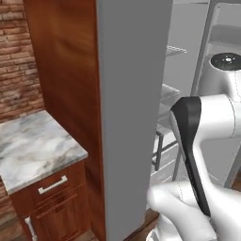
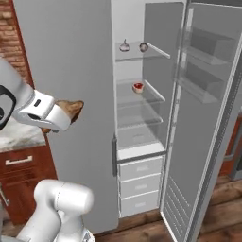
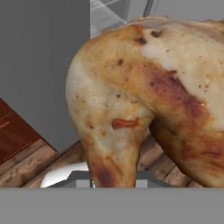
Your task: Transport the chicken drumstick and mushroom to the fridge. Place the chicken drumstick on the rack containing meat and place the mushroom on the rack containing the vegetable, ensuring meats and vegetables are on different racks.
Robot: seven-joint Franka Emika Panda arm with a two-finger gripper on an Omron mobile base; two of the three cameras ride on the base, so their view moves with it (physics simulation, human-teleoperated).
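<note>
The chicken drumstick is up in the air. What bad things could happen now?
The gripper holds the chicken drumstick out to the left of the open fridge, so swinging it in might bump the fridge's grey side wall. It might also land on the top rack instead of beside the red meat.

We see the golden-brown chicken drumstick held aloft beside the open fridge, red meat on its middle rack.

White arm with dark joints rises from its base, elbow bent, forearm reaching across to the right base view's left side. Its end effector is held level, 2 fingers closed on the drumstick.
</note>
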